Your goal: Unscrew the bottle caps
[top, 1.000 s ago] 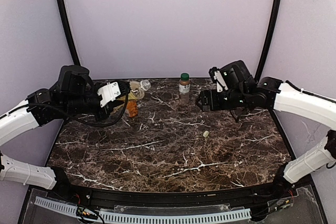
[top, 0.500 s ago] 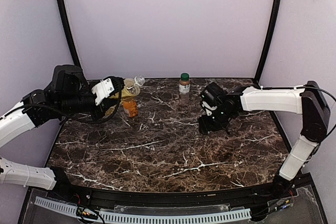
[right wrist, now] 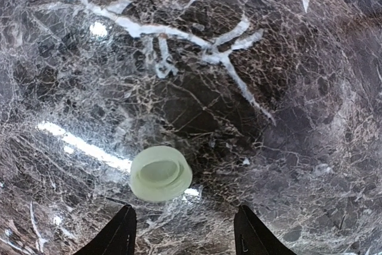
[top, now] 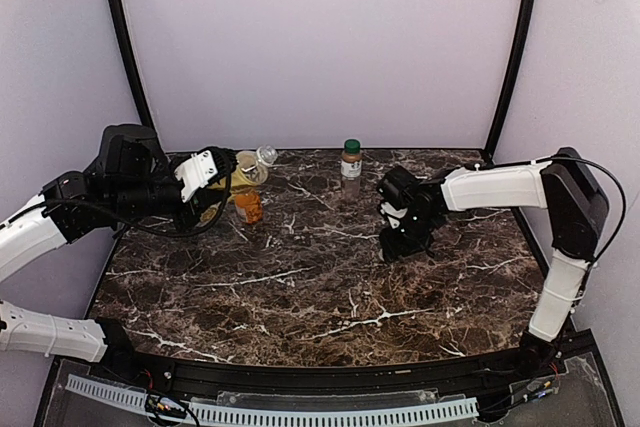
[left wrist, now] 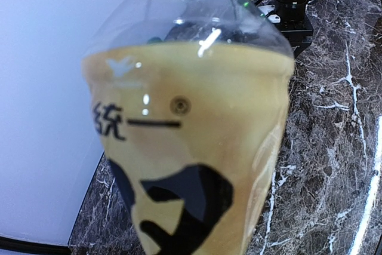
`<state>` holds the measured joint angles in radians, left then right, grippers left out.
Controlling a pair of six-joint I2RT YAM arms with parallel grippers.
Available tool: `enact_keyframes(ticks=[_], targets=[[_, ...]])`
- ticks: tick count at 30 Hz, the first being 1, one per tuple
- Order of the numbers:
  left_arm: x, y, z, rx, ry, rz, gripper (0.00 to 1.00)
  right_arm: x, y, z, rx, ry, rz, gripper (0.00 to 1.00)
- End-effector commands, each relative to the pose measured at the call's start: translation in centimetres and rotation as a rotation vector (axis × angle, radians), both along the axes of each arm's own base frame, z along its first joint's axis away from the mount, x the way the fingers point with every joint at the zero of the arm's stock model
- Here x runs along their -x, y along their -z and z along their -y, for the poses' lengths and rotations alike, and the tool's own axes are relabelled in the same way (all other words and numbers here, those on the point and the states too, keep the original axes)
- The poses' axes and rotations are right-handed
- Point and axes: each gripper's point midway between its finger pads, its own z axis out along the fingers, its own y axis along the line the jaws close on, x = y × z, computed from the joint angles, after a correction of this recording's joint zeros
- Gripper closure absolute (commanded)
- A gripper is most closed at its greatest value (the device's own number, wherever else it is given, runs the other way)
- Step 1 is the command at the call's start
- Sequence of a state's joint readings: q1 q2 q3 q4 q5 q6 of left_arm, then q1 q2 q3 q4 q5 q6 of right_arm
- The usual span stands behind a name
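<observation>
In the last 1 second my right arm has swung down from beside the green-capped bottle (top: 351, 169), and my right fingers (top: 403, 244) now hang low over the counter (top: 300, 307). My left arm has hardly shifted.

My right fingers are spread and hold nothing. In the right wrist view, the cream-white cap (right wrist: 161, 173) lies loose on the counter with its hollow side up. It sits just ahead of the 2 tips and only a little to the left of the middle of the gap in that view. Being round, it has no long axis to line up with. I judge I must slide slightly that way and forward before closing. This arm is much the nearer one.

My left fingers (top: 230, 185) pinch the tea bottle (left wrist: 191, 147), which is tilted with its mouth open. The orange bottle (top: 250, 207) stands just beside it. The green cap (top: 351, 146) is not yet unscrewed.
</observation>
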<state>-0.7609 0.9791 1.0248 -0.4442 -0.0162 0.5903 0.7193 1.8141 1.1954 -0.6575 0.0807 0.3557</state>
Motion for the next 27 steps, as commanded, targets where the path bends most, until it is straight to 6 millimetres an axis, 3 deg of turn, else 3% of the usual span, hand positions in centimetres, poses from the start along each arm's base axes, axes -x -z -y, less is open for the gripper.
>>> enact_keyframes(ticks=[1, 12, 23, 27], targets=[[0.4, 0.6, -0.4, -0.005, 0.005, -0.009, 0.88, -1.0, -0.4, -0.8, -0.019, -0.027, 0.018, 0.47], [0.3, 0.5, -0.4, -0.007, 0.005, -0.005, 0.88, -2.3, 0.4, -2.6, -0.028, -0.070, 0.011, 0.49], [0.3, 0.4, -0.4, -0.010, 0.008, 0.001, 0.88, -4.1, 2.0, -1.5, 0.089, -0.047, 0.029, 0.60], [0.3, 0.3, -0.4, -0.010, 0.007, 0.003, 0.88, -4.5, 1.6, -1.2, 0.103, -0.034, 0.035, 0.61]])
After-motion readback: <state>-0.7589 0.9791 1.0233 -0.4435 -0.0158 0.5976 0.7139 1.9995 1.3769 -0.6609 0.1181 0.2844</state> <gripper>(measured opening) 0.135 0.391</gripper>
